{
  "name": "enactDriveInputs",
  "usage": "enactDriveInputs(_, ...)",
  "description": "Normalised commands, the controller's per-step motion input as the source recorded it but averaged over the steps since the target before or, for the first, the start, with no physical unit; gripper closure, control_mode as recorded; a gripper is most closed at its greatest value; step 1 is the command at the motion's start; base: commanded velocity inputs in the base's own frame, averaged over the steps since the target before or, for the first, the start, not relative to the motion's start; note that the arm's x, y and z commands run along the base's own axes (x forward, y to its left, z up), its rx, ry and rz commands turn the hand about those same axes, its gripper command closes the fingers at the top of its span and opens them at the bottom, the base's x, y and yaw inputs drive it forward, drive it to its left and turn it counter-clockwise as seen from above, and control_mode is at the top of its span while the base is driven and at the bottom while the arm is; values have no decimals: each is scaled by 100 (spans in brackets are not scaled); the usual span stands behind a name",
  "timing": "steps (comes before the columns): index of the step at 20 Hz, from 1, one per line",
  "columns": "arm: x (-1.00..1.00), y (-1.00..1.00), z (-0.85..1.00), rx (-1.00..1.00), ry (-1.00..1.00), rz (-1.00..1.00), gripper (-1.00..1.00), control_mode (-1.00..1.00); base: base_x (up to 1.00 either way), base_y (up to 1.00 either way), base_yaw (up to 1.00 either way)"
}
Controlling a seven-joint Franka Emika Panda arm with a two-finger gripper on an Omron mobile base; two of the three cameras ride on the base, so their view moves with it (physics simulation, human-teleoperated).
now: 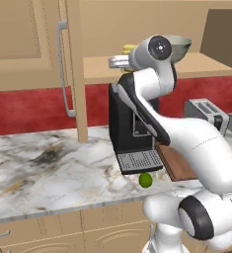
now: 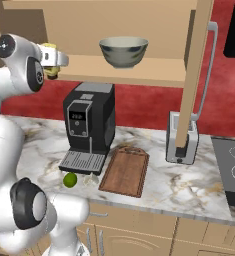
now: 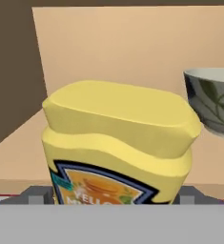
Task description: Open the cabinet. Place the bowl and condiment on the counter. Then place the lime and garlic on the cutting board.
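The cabinet stands open, its door [image 1: 19, 39] swung left and the other door [image 2: 194, 75] seen edge-on. On its shelf sits the grey-green bowl [image 2: 123, 51] [image 1: 179, 47] [image 3: 213, 102]; to its left, in front of the shelf, is the yellow condiment [image 3: 118, 143] [image 2: 51, 50] [image 1: 129, 49]. My gripper [image 3: 113, 195] [image 2: 56, 60] [image 1: 118, 62] is at the bottle, closed on it, with a fingertip low on each side of it. On the counter [image 1: 48, 163], the lime [image 1: 145, 180] [image 2: 70, 179] and garlic [image 2: 91, 179] lie in front of the coffee machine, just left of the cutting board [image 2: 125, 171] [image 1: 179, 163].
A black coffee machine [image 2: 89, 120] [image 1: 130, 123] stands under the shelf, directly below my hand. A silver toaster [image 2: 181, 142] sits right of the board, with a stovetop [image 2: 234, 175] beyond it. The cabinet's back wall is well behind the bottle.
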Motion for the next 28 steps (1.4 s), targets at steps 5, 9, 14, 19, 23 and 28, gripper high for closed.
enactDriveInputs(5,-100,28,-30,0,0,18,100,-100,0,0,0)
enactDriveInputs(9,-100,49,-65,0,0,18,100,-100,0,0,0)
enactDriveInputs(14,-91,41,-91,0,0,17,100,-100,0,0,0)
enactDriveInputs(19,-34,35,-99,0,0,14,100,-100,0,0,0)
enactDriveInputs(23,5,14,-78,-1,0,5,100,-100,0,0,0)
enactDriveInputs(28,27,16,-67,-2,7,0,100,-100,0,0,0)
